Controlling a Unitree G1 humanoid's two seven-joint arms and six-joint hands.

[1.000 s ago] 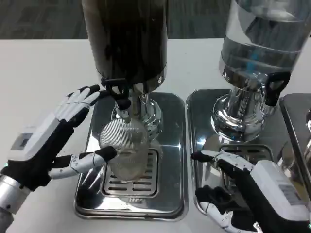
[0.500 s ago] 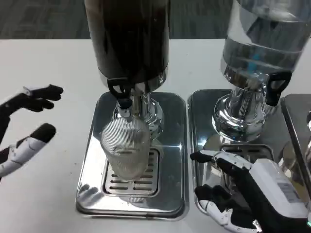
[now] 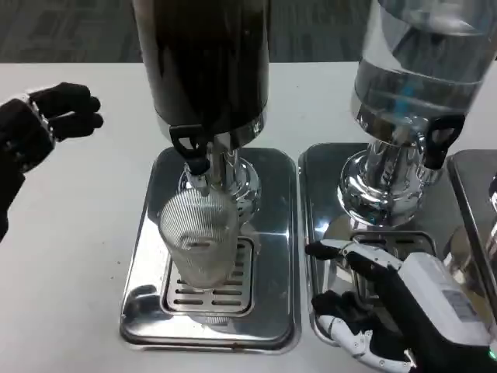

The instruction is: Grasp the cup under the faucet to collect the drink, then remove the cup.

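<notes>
Cup (image 3: pixel 199 238) stands under faucet (image 3: pixel 194 159); left hand (image 3: pixel 39 124) well apart.

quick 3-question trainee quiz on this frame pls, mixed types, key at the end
1. True or false: the left hand grips the ribbed cup.
2. The cup stands on: A) the bare table, B) the slotted drip tray under the dark dispenser's faucet, C) the clear dispenser's tray.
3. Fill in: the right hand lies over the tray of the ____ dispenser, holding nothing.

Key: 1 false, it is off to the cup's left, apart from it; 2 B; 3 clear.
</notes>
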